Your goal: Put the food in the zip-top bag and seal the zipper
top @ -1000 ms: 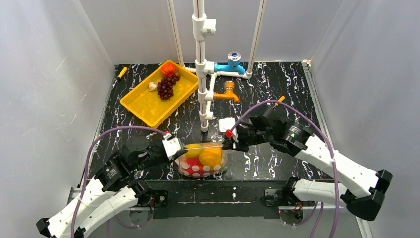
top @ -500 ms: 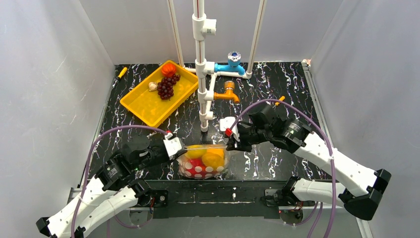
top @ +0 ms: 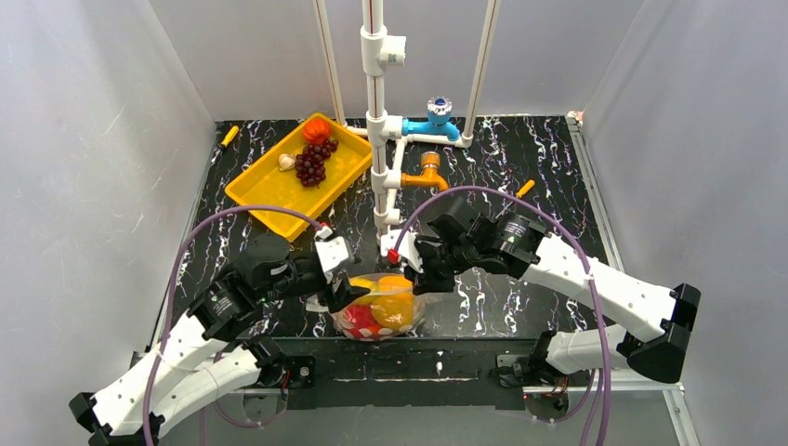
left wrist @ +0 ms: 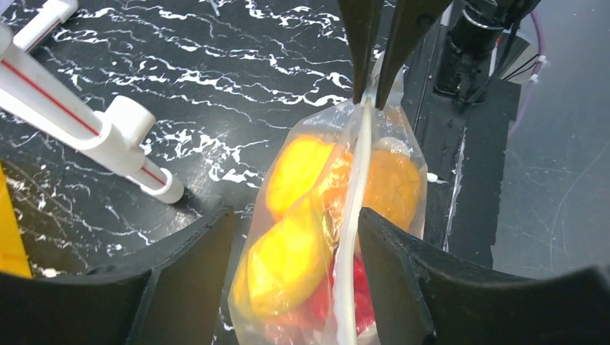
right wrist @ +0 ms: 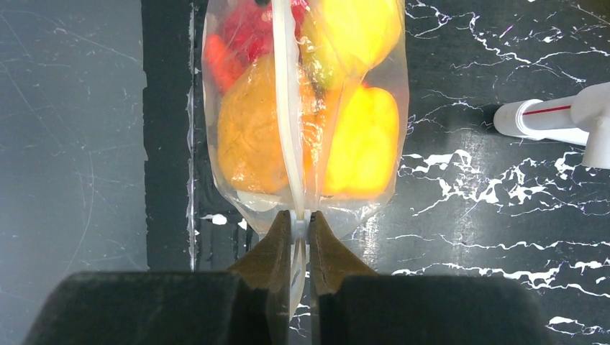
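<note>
The zip-top bag (top: 375, 309) stands at the table's near edge, holding yellow (left wrist: 288, 262), orange (right wrist: 248, 140) and red (right wrist: 244, 32) food. The zipper (left wrist: 357, 208) runs along its top as a pale strip. My left gripper (left wrist: 296, 213) is open, with a finger on each side of the bag, and sits at the bag's left end in the top view (top: 346, 288). My right gripper (right wrist: 301, 223) is shut on the zipper's (right wrist: 285, 108) right end and shows in the top view (top: 414, 270). More food, namely purple grapes (top: 311, 163), a red piece (top: 317, 129) and a white one (top: 286, 162), lies in the yellow tray (top: 279, 195).
A white pipe stand (top: 376, 121) with a blue tap (top: 437, 116) and an orange tap (top: 427, 172) rises just behind the bag; its foot (left wrist: 137, 154) is close to my left fingers. The table's front edge (top: 400, 348) lies right below the bag.
My left gripper has opened and let go of the bag's left end. My right gripper has barely moved, still shut, and the bag looks about as wide as before.
</note>
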